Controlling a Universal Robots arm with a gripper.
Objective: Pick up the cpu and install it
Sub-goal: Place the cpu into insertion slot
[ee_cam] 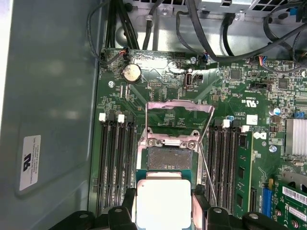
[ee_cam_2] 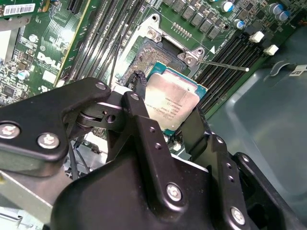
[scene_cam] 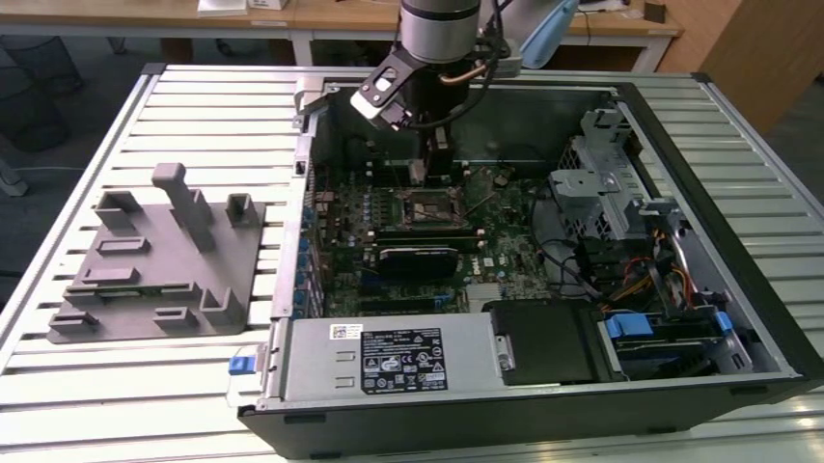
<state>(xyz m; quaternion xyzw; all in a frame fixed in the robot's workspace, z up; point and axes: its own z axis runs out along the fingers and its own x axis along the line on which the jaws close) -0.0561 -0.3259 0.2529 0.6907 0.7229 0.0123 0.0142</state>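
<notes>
The cpu (ee_cam_2: 173, 101), a small flat square chip with a silvery top and pale rim, is held by two opposite edges between my black fingers (ee_cam_2: 139, 91). In the first wrist view the cpu (ee_cam: 163, 203) hangs just beside the open motherboard socket (ee_cam: 168, 160), partly overlapping its near edge. The socket's metal load plate (ee_cam: 180, 117) is flipped back and its thin lever (ee_cam: 207, 172) stands free. My gripper (scene_cam: 435, 166) reaches down into the open computer case, over the socket (scene_cam: 429, 204). It is shut on the cpu.
A grey plastic tray (scene_cam: 142, 280) with upright posts lies on the slatted table at the exterior view's left. Inside the case (scene_cam: 721, 222), memory slots (ee_cam: 112, 158) flank the socket. A power supply (scene_cam: 386, 359) is in front, and a drive cage (scene_cam: 605, 183) and cables are at the right.
</notes>
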